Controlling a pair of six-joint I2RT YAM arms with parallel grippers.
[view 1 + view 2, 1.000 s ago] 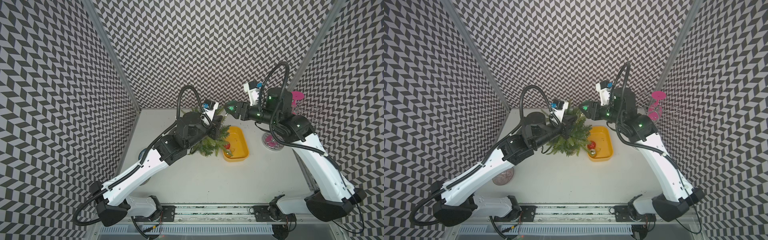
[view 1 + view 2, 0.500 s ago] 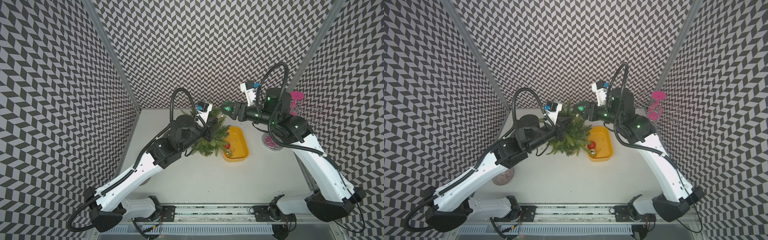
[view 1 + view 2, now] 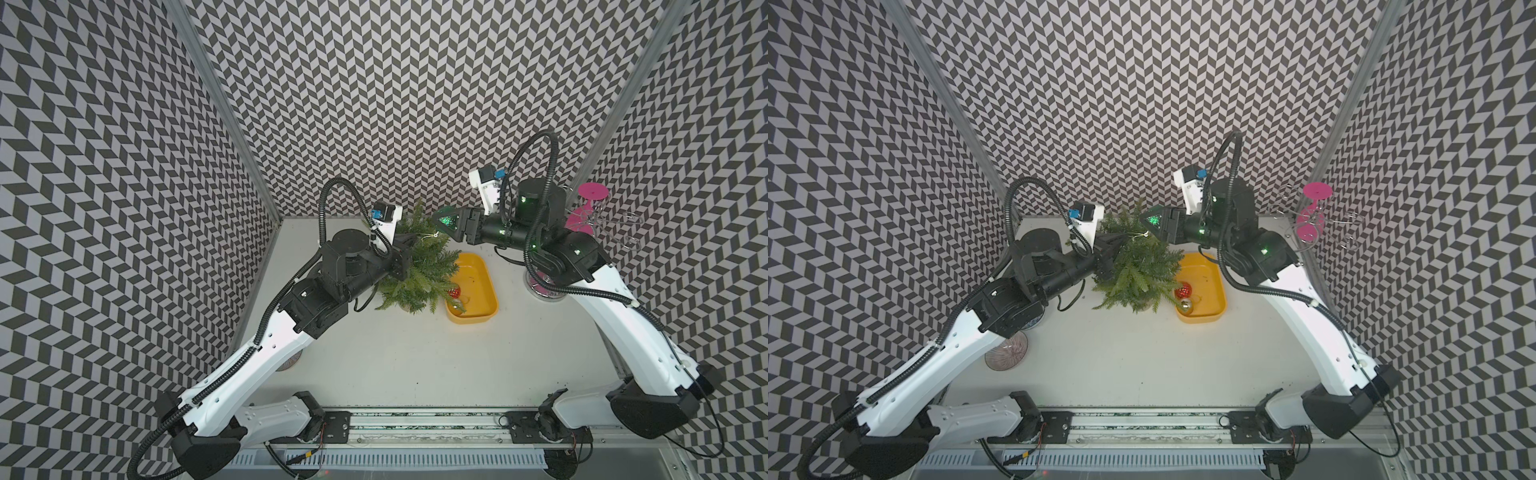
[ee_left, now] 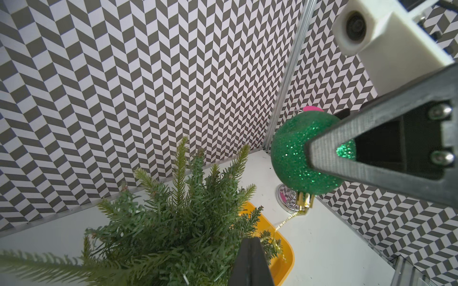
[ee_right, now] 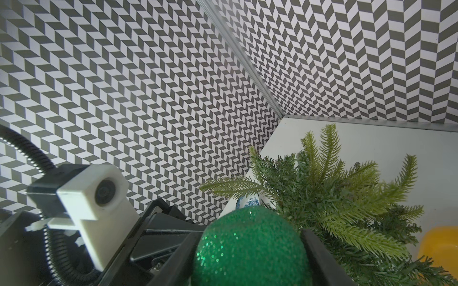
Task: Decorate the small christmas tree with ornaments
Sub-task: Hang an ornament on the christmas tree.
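Left gripper (image 4: 250, 245) pulling back beside tree (image 3: 419, 270), jaws shut, pinching gold hanger (image 4: 288, 220). Right gripper (image 3: 444, 221) jaws clamping green bauble (image 4: 295, 158) beside treetop. Nothing hanging yet; red bauble (image 3: 1182, 289), gold bauble (image 3: 1185, 306) waiting in tray (image 3: 478, 282).

Green tree (image 3: 419, 270) at centre; glittery green bauble (image 4: 297, 153); shiny red bauble (image 3: 1182, 289), pale gold bauble (image 3: 1185, 306); yellow tray (image 3: 478, 274); white table (image 3: 415, 361); dark-and-white chevron walls (image 3: 374, 83); pink stand (image 3: 593, 192) at right.

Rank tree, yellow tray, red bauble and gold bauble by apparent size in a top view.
1. Tree, largest.
2. Yellow tray.
3. Red bauble and gold bauble, smallest; too alike to rank.
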